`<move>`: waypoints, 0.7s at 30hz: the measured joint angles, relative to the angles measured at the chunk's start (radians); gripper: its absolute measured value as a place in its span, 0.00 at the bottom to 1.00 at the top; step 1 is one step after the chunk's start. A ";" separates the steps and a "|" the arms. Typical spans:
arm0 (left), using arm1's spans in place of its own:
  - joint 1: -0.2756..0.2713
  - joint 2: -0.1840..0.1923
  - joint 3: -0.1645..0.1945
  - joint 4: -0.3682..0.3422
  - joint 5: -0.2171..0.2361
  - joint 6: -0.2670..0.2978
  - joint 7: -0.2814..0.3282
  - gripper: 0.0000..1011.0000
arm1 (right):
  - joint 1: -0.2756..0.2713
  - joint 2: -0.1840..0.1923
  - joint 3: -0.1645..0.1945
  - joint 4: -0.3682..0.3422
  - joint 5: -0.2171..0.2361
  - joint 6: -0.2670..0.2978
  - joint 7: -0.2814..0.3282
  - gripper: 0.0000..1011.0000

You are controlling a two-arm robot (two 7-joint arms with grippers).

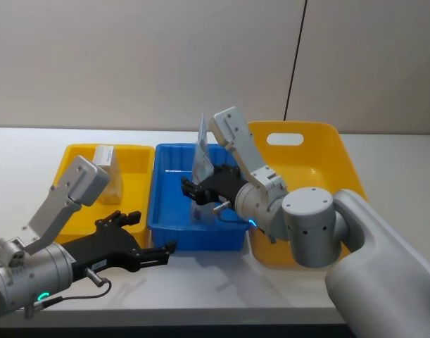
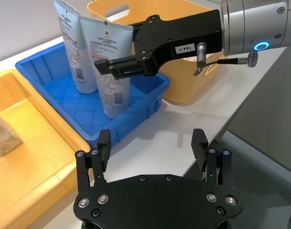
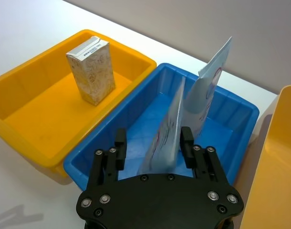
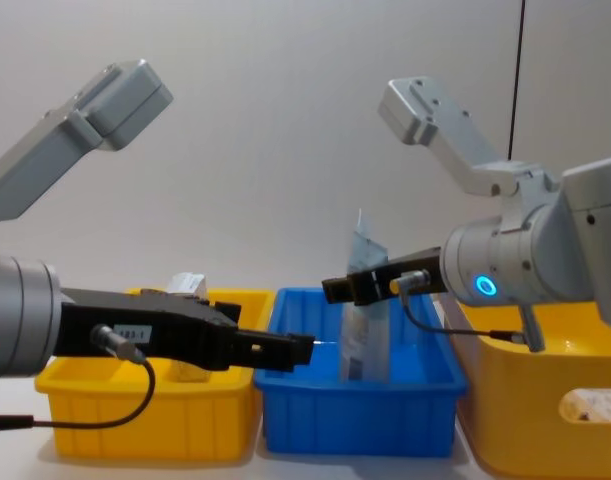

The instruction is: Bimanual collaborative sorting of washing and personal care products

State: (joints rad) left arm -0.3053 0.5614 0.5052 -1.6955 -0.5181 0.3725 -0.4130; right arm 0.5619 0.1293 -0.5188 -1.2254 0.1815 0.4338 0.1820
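Jaws first: our right gripper has its two black fingers set either side of a light-blue flat plastic pouch with a pointed top, and from the wrist view we'd say they're still closing on it, as it stands upright in the blue plastic tray with the diamond-ribbed floor. Our left gripper sits wide open with nothing in it, low over the white table near the front of the trays.

Progress-wise we reckon we're a good way in. A second light-blue pouch already stands farther back in the blue tray, and a whitish-beige cardboard pack with grey leaf drawings stands upright in the glossy yellow plastic tray on the left. The big yellow basket with handle holes on the right looks mostly emptied, though something pale shows through a handle hole in the chest view, so maybe one more to go.
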 joint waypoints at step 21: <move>0.000 0.000 0.000 0.000 0.000 0.000 0.000 0.99 | 0.003 0.000 0.001 0.001 -0.002 -0.015 0.012 0.09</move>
State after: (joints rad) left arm -0.3053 0.5613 0.5052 -1.6955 -0.5181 0.3725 -0.4130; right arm 0.5645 0.1290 -0.5178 -1.2246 0.1797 0.4192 0.1937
